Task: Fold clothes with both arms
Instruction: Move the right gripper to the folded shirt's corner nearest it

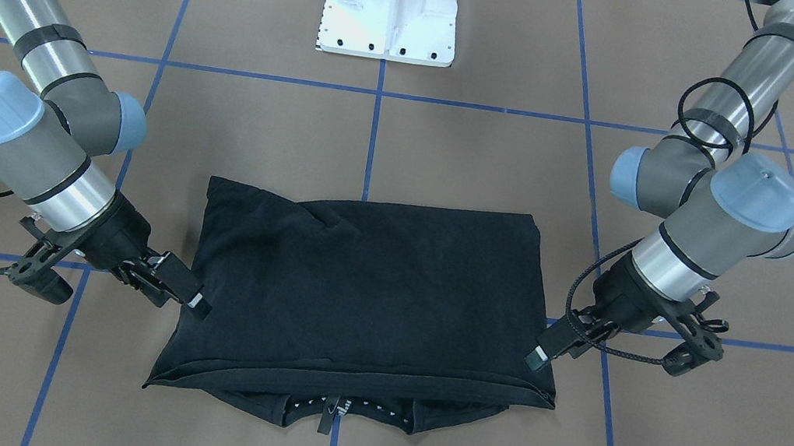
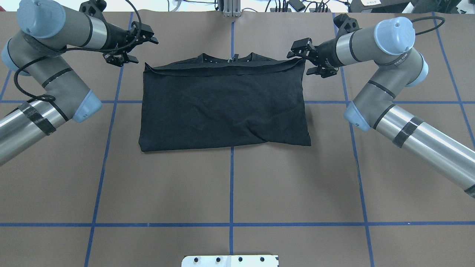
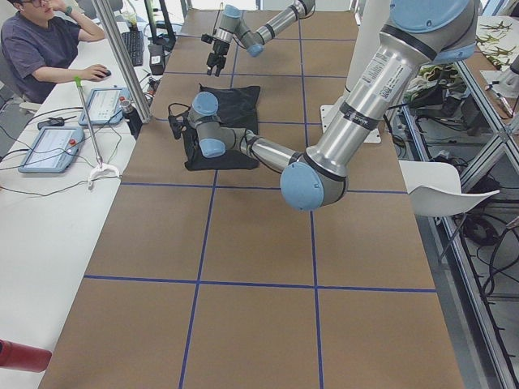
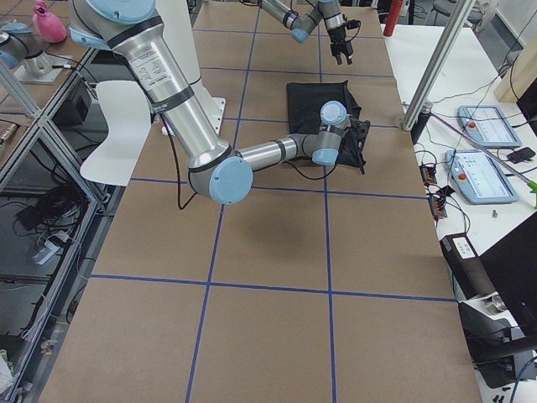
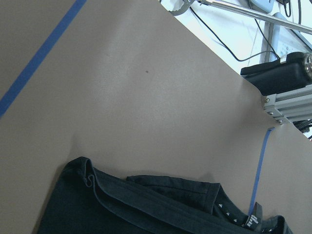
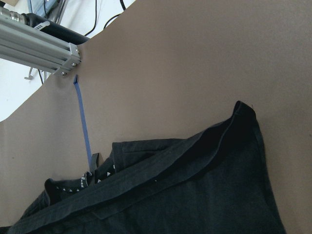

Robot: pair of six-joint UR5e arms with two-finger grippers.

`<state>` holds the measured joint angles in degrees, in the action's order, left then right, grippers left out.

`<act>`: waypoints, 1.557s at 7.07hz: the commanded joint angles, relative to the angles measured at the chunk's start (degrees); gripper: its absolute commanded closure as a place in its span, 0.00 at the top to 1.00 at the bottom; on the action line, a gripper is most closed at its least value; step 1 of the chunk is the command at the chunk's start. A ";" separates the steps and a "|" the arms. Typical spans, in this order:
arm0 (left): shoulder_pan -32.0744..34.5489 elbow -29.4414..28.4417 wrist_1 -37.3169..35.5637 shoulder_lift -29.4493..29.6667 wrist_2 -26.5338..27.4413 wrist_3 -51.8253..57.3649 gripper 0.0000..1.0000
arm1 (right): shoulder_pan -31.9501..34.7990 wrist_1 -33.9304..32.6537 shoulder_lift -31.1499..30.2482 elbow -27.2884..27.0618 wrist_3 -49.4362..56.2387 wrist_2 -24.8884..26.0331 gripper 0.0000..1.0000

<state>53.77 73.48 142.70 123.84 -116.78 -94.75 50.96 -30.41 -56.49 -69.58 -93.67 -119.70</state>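
Overhead exterior view shows the black T-shirt point(image 2: 222, 104) lying flat in the middle of the brown desk point(image 2: 230, 185), folded to a wide rectangle. Its collar point(image 2: 232, 57) is on the side far from the robot and sticks out a little past the folded edge. No print is visible on the upper side. The blue tape lines point(image 2: 102, 148) make a grid on the desk, and one of them runs under the middle of the shirt.

The left end effector point(image 2: 131, 46) is just beside the far left corner of the shirt, apart from the cloth. Its fingers look spread and they hold nothing. The right end effector point(image 2: 303, 61) is at the far right corner, very near the cloth. Its fingers look spread as well and grasp nothing; I cannot tell if one touches the shirt. Both wrist views show only the shirt's corner and collar on the desk, no fingers.
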 commanded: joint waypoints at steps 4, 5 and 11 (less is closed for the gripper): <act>0.11 1.76 -0.31 -0.44 -0.21 -0.09 1.00 | -0.85 -24.61 -2.55 -13.73 0.68 -9.56 1.00; 0.28 1.84 -0.31 -0.44 -0.21 -0.35 1.00 | -2.25 -24.52 -4.05 -14.08 0.77 -10.98 1.00; 0.10 2.11 -0.31 -0.62 0.06 -0.70 1.00 | -9.30 -24.17 -11.27 -17.17 1.21 -9.94 1.00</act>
<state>53.88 75.55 142.38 123.23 -116.79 -95.38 42.21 -54.58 -67.43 -86.98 -92.61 -129.90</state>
